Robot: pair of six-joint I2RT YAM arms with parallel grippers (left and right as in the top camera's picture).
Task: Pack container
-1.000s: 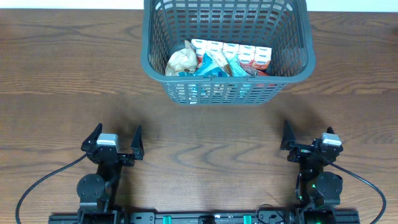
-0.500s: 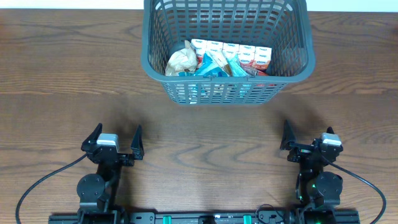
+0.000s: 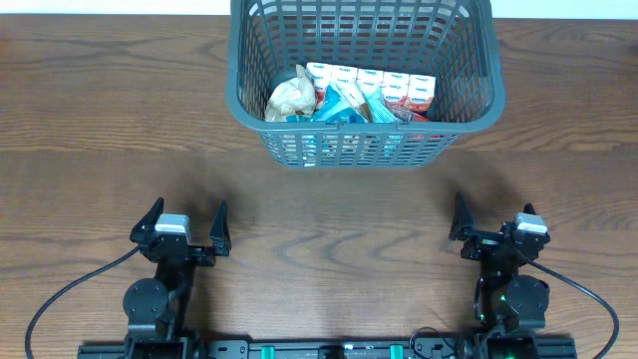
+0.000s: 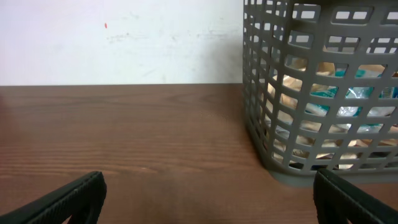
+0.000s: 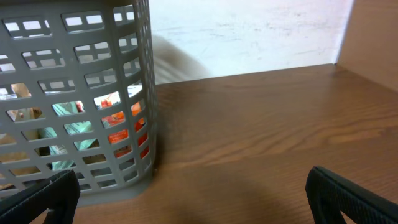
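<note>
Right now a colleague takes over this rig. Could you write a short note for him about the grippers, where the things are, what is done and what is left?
Left gripper: open, empty, raised at the near edge of the table.
Right gripper: open, empty, also at the near edge.
Basket: upright at the far middle of the table, apart from both grippers.
Snack packets: all lie inside the basket.
Done: packing looks complete; no packet shows outside the basket.
Left: probably nothing; check the table outside the camera views.
</note>
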